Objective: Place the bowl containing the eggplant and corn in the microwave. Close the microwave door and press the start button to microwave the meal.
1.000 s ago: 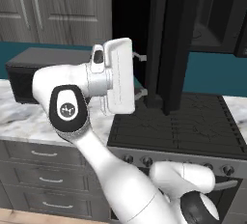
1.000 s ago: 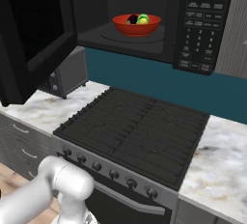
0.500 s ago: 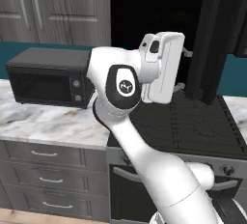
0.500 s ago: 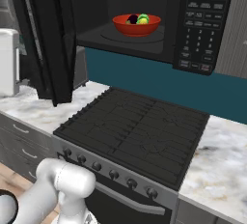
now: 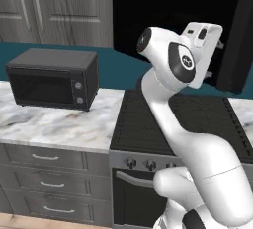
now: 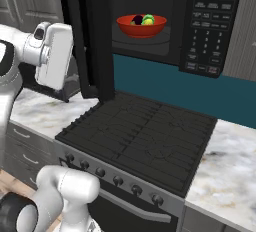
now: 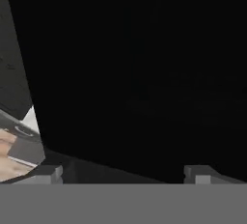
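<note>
Red bowl (image 6: 141, 26) inside the glossy black microwave (image 6: 200, 23)

The pincer (image 7: 123, 174), spread wide and empty, faces the flat, glossy microwave door (image 6: 92, 36); eggplant (image 6: 137, 20) and corn (image 6: 148, 19) sit in the shallow round bowl.

One bowl (image 6: 142, 26), one microwave (image 6: 200, 21)

The white marble counter (image 5: 59, 124) runs along the lower left of the left base view. A small dark grey box (image 5: 52, 79) sits on it. The black stove (image 6: 140, 138) is beside it, in the middle of the right base view.
</note>
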Available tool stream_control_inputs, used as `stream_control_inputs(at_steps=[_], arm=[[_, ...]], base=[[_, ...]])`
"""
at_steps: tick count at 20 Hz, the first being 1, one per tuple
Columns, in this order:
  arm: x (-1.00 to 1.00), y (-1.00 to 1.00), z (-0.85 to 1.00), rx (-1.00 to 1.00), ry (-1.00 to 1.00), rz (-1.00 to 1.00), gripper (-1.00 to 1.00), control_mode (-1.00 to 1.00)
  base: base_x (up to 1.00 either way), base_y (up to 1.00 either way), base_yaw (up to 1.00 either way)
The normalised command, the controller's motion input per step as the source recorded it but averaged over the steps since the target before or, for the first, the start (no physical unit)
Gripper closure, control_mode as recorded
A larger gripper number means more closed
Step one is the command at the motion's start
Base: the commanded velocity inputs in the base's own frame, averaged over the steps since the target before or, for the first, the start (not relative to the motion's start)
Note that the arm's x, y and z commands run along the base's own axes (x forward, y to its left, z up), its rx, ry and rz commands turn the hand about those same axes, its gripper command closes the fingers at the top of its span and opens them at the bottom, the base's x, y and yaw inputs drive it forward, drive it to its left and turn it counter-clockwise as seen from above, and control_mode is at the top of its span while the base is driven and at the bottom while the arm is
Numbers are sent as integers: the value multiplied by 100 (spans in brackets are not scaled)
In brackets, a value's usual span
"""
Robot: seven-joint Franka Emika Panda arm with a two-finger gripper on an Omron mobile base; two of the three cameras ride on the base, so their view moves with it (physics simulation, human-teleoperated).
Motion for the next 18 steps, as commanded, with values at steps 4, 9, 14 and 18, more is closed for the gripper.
stream_control_inputs(at_steps=[4, 9, 14, 18], arm=[[98, -66, 0, 6, 0, 12, -100, -100], [100, -56, 0, 5, -3, 15, -100, -100], [98, -52, 0, 5, -10, 20, -100, -100], [92, -48, 0, 4, -17, 27, -100, -100]], base=[[0, 0, 0], [0, 0, 0], [0, 0, 0], [0, 0, 0]])
